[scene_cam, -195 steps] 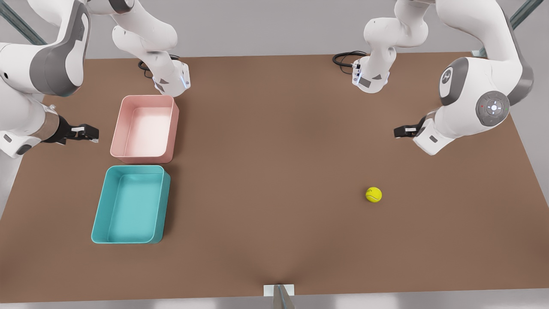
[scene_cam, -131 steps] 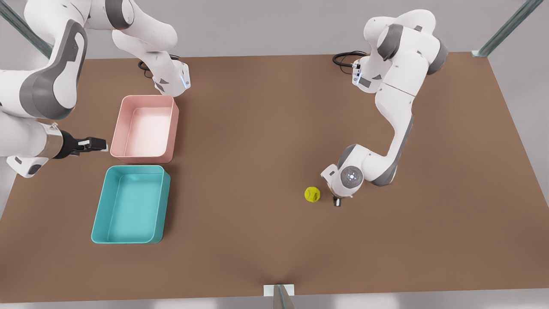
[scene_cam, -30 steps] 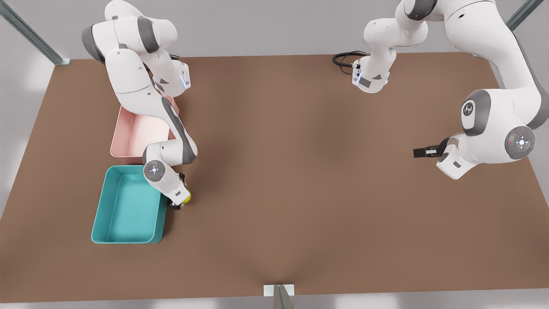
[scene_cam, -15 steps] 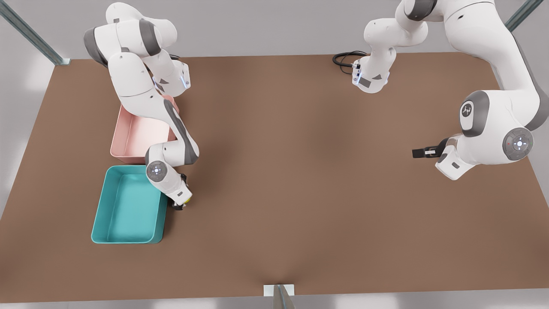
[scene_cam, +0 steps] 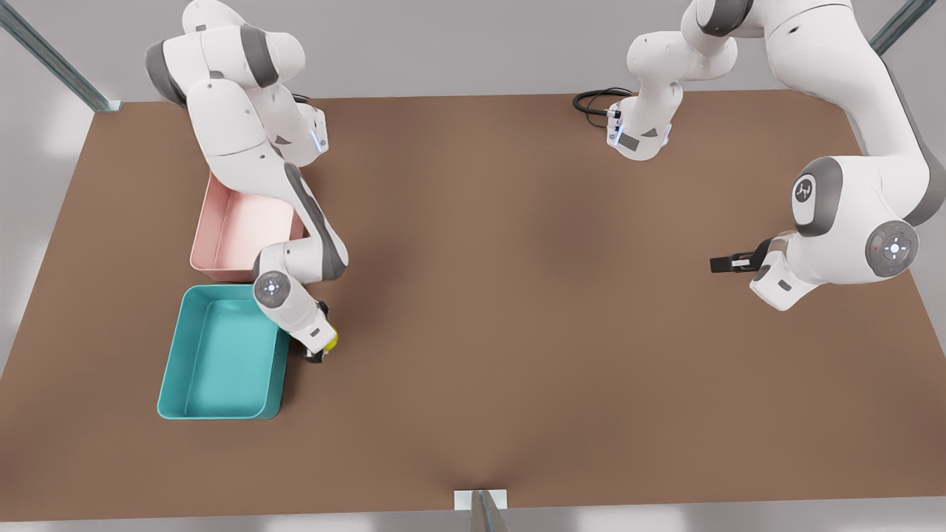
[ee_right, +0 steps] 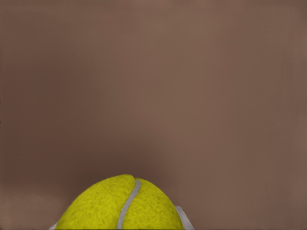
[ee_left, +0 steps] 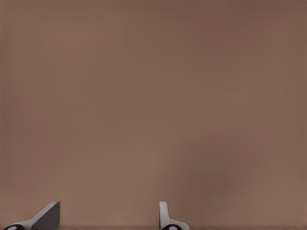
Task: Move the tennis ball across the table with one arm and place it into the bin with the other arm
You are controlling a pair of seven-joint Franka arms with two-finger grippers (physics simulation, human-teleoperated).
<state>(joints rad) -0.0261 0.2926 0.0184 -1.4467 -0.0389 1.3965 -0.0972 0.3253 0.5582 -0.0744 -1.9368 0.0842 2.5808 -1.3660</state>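
Right gripper point(scene_cam: 319, 353) is clamped on the ball point(scene_cam: 332, 340) right beside the teal bin point(scene_cam: 171, 369) near the table's point(scene_cam: 517, 295) front-left corner, left gripper point(scene_cam: 720, 264) idles open far off, so next it lifts over the wall.

- The table point(scene_cam: 517, 310) — a flat matte brown top.
- The bin point(scene_cam: 174, 373) — teal, resting near the front view's left edge.
- A pink tray point(scene_cam: 203, 244) lies just behind it.
- A black cable point(scene_cam: 591, 100) coils at the far edge.

Arms: two point(scene_cam: 244, 140) point(scene_cam: 850, 222)
Bins: two — one teal point(scene_cam: 177, 369), one pink point(scene_cam: 203, 244)
Tennis balls: one point(scene_cam: 332, 340)
Tabletops: one point(scene_cam: 517, 310)
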